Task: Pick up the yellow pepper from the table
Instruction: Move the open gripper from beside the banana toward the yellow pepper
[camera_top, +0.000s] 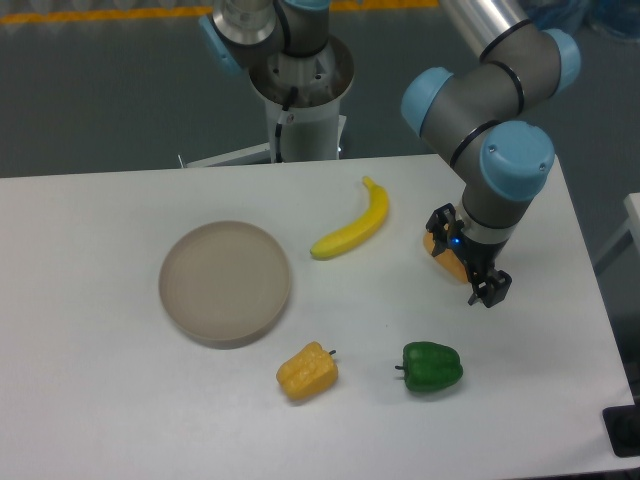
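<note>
The yellow pepper (307, 371) lies on the white table (100, 410) near the front, just right of the plate, its short dark stem pointing right. My gripper (466, 256) hangs far from it, up at the right side of the table. Its two black fingers stand wide apart, open, and in the view cross an orange wedge-shaped piece (447, 262), which they partly hide. Whether the fingers touch that piece I cannot tell.
A round beige-grey plate (225, 283) sits left of centre. A yellow banana (352, 225) lies between the plate and the gripper. A green pepper (432, 367) rests to the right of the yellow one. The arm's base (300, 90) stands at the table's far edge.
</note>
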